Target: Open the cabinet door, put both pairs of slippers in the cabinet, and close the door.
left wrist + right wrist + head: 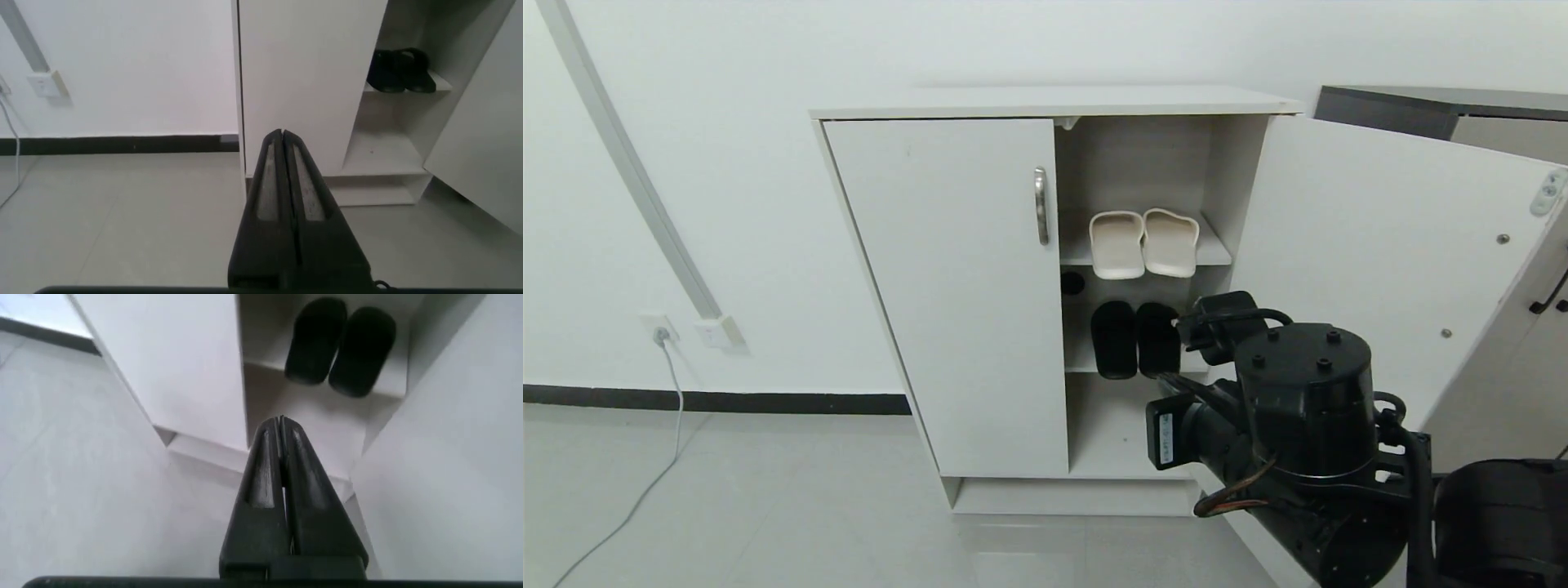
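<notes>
The white cabinet (pixel 947 294) stands against the wall with its right door (pixel 1380 261) swung wide open and its left door shut. A beige pair of slippers (pixel 1143 242) lies on the upper shelf. A black pair of slippers (pixel 1135 339) (pixel 341 340) (pixel 400 69) lies on the middle shelf. My right arm is in front of the open compartment, just below and right of the black pair; my right gripper (pixel 282 429) is shut and holds nothing. My left gripper (pixel 282 139) is shut and empty, low over the floor and facing the cabinet's shut left door.
The left door carries a metal handle (pixel 1041 206). A wall socket with a grey cable (pixel 663 351) sits at the left. Bare tiled floor (pixel 727 506) spreads in front of the cabinet. A dark-topped piece of furniture (pixel 1437 110) stands behind the open door.
</notes>
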Robot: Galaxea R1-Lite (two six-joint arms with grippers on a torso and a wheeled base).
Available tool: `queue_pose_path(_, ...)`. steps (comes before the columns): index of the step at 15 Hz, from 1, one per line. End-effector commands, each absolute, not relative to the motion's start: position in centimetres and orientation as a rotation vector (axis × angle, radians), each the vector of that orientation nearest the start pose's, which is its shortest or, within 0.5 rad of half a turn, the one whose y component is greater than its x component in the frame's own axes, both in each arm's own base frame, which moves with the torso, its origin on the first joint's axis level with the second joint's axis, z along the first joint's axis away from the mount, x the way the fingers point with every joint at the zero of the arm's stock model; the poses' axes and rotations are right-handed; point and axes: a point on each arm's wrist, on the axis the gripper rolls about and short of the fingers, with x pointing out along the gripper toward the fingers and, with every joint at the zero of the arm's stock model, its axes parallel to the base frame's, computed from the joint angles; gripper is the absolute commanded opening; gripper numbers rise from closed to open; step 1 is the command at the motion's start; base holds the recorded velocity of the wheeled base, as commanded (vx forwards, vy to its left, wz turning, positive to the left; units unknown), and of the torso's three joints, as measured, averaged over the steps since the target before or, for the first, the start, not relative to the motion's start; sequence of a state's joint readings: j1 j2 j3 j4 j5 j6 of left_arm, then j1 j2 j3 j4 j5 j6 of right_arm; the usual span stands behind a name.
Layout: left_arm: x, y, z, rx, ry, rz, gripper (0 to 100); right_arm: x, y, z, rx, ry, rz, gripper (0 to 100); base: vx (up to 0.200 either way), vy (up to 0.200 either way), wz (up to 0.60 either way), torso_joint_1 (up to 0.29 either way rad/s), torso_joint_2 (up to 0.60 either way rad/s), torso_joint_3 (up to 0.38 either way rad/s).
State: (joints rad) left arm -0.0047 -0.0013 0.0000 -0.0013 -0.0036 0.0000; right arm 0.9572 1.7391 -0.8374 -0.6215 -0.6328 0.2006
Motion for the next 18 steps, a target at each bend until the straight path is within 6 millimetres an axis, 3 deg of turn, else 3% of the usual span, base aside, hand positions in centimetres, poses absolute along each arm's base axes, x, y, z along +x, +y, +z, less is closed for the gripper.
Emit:
queue_pose_path(1, -2.3, 0.0, 7.6, 0.0, -0.002, -0.008, 0, 19.2, 24.7, 17.6, -0.009, 0.235, 0.296, 0, -0.2, 0.0, 0.0, -0.002, 0.01, 0.002)
queue_pose_path(18, -2.3, 0.0, 7.6, -0.002, -0.002, -0.006, 0, 19.7, 23.8, 16.6, -0.02, 0.245, 0.282, 0, -0.012, 0.0, 0.0, 0.0, 0.0, 0.0)
